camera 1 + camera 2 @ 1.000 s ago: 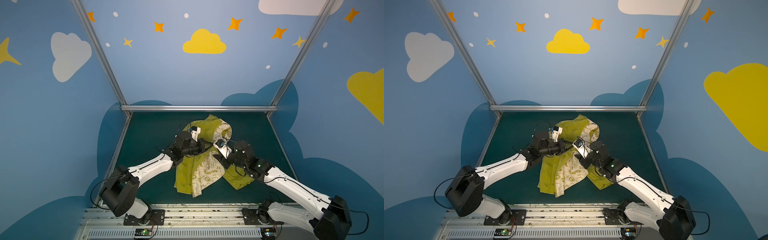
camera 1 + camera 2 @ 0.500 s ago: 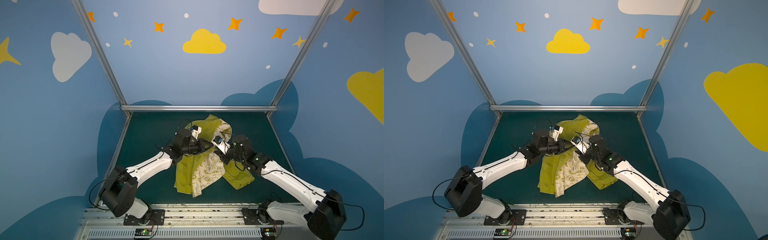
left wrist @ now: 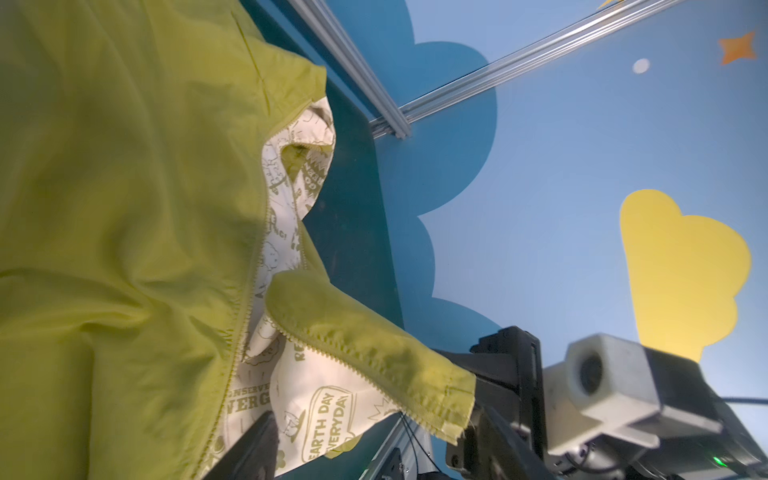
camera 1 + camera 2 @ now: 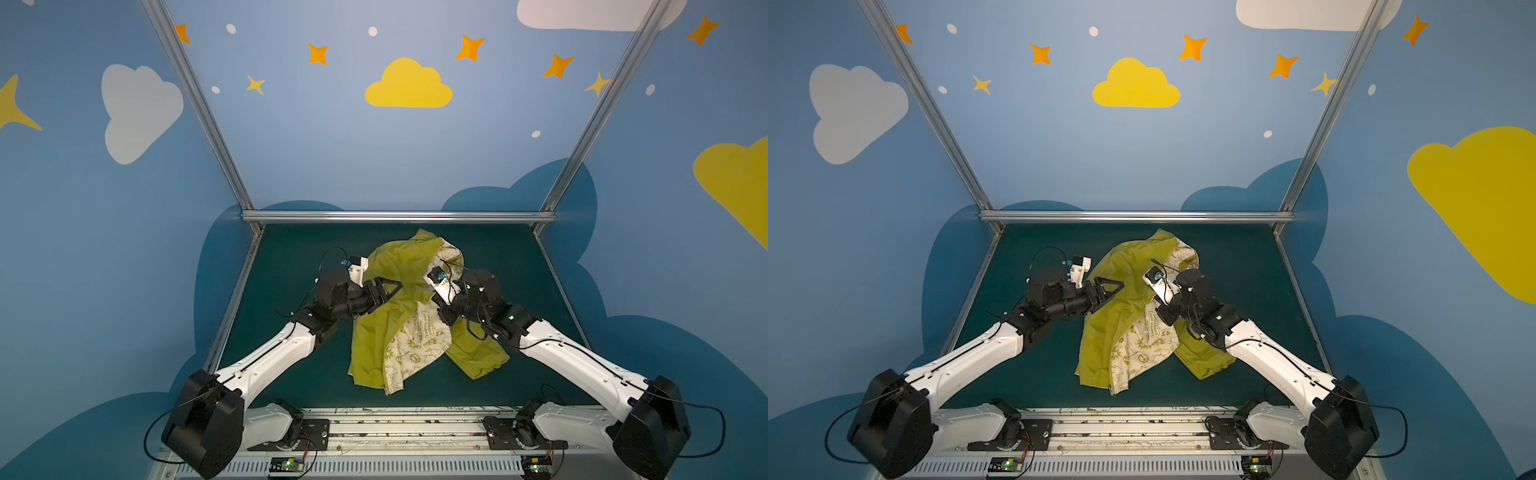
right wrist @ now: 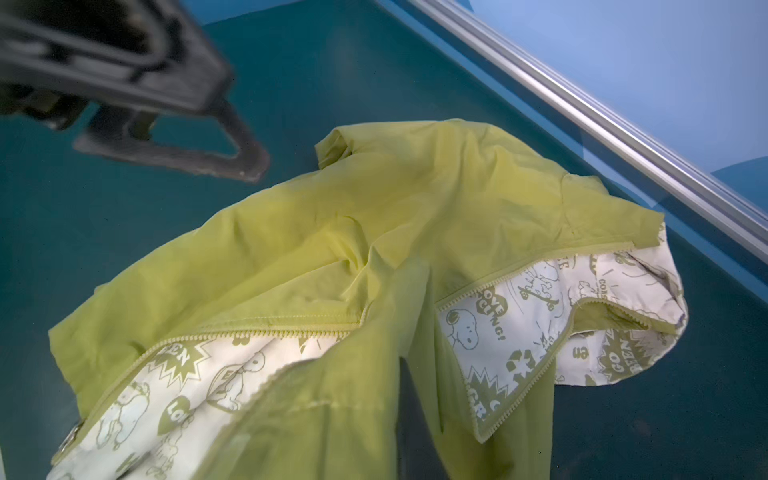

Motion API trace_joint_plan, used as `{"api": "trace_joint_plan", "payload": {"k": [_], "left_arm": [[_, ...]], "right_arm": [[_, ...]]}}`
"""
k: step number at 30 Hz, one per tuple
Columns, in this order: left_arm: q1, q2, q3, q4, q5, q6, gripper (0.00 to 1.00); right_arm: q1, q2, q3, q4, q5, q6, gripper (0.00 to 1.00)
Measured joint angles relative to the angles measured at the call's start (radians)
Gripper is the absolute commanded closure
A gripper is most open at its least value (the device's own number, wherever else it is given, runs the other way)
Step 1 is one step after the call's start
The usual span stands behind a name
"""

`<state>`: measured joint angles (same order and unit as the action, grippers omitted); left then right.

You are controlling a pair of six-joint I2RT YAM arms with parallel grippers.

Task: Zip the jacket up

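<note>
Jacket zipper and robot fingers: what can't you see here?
Right gripper fingers: under its wrist in both top views; jacket covers them in the right wrist view.
Zipper slider: maybe that small metal bit, right wrist view; too blurry to tell.
Left gripper: blurred, right wrist view.

The crumpled jacket (image 4: 374,332) lies on the dark teal tabletop (image 4: 511,257).

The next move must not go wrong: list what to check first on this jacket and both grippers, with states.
1. Hold: right gripper shut on the jacket at its zipper edge, ok.
2. Free hand: left gripper open, holding nothing, ok.
3. Access: zipper teeth exposed along both front edges, ok.
4. Slider position: cannot tell.
5. Lay: jacket flat with fronts aligned, not ok; crumpled, lining showing.
</note>
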<state>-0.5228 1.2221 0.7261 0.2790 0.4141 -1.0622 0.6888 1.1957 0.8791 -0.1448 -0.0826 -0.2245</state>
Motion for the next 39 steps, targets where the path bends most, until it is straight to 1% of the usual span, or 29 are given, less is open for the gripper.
{"api": "trace_joint_plan", "payload": {"k": [3, 5, 7, 10, 13, 17, 20, 23, 26, 30, 35, 38, 39], "left_arm": [[-0.062, 0.004, -0.066, 0.094, -0.035, -0.074, 0.19], [-0.102, 0.038, -0.118, 0.176, -0.064, -0.137, 0.14], [-0.138, 0.085, -0.16, 0.248, -0.106, -0.196, 0.11], [-0.181, 0.135, -0.182, 0.335, -0.183, -0.271, 0.12], [-0.215, 0.156, -0.182, 0.427, -0.252, -0.339, 0.13], [-0.254, 0.218, -0.182, 0.581, -0.335, -0.408, 0.13], [-0.275, 0.266, -0.18, 0.653, -0.383, -0.452, 0.13], [-0.296, 0.32, -0.156, 0.705, -0.413, -0.486, 0.2], [-0.313, 0.381, -0.117, 0.762, -0.423, -0.518, 0.25], [-0.327, 0.438, -0.09, 0.836, -0.434, -0.555, 0.36], [-0.329, 0.452, -0.092, 0.877, -0.454, -0.577, 0.52], [-0.326, 0.443, -0.106, 0.888, -0.465, -0.576, 0.54], [-0.323, 0.432, -0.114, 0.882, -0.467, -0.574, 0.57]], "right_arm": [[0.0, -0.001, 0.0, 0.029, 0.009, 0.017, 1.0], [0.0, -0.001, 0.0, 0.04, 0.008, 0.021, 1.0], [0.002, -0.001, 0.0, 0.048, 0.006, 0.026, 1.0], [0.003, -0.001, -0.005, 0.06, 0.007, 0.031, 1.0], [0.005, -0.001, -0.022, 0.078, 0.007, 0.036, 1.0], [0.007, -0.001, -0.051, 0.106, 0.006, 0.045, 1.0], [0.007, -0.001, -0.068, 0.124, 0.003, 0.05, 1.0], [0.01, -0.001, -0.074, 0.138, 0.002, 0.053, 1.0], [0.014, -0.001, -0.078, 0.15, 0.005, 0.053, 1.0], [0.015, -0.001, -0.092, 0.165, 0.016, 0.051, 1.0], [0.017, -0.001, -0.108, 0.175, 0.023, 0.048, 1.0], [0.018, -0.011, -0.127, 0.181, 0.031, 0.036, 1.0], [0.018, -0.018, -0.138, 0.182, 0.036, 0.031, 1.0]]}}
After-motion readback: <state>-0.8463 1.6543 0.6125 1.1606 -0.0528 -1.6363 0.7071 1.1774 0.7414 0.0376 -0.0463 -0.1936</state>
